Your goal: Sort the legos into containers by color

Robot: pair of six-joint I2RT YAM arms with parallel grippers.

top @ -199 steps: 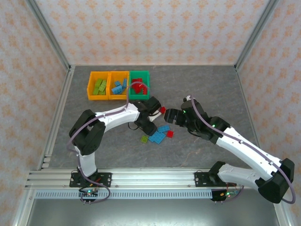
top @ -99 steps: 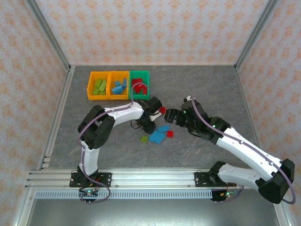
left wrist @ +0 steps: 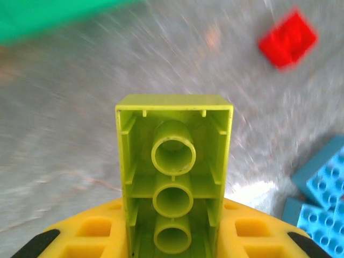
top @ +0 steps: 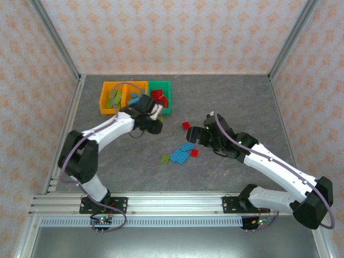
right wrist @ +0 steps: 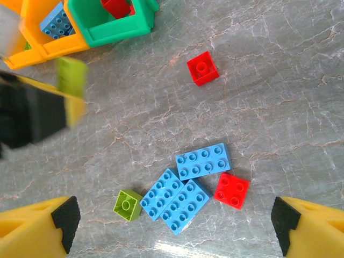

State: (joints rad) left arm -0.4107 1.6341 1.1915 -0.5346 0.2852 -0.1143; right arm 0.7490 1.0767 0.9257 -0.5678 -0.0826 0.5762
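Brick (left wrist: pixel 173 177), lime green, in left jaws

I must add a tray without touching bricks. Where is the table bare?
Bare: right of the green bin, toward the right wall; also the near strip along the rail. Crowded: the middle, around the blue bricks near the right gripper.

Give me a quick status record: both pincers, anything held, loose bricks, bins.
left pincer: shut on lime green brick, just in front of the bins
right pincer: open, empty, above the loose bricks
loose bricks: three light blue bricks, two red bricks, one small lime brick
green bin: red
middle orange bin: blue
left orange bin: lime
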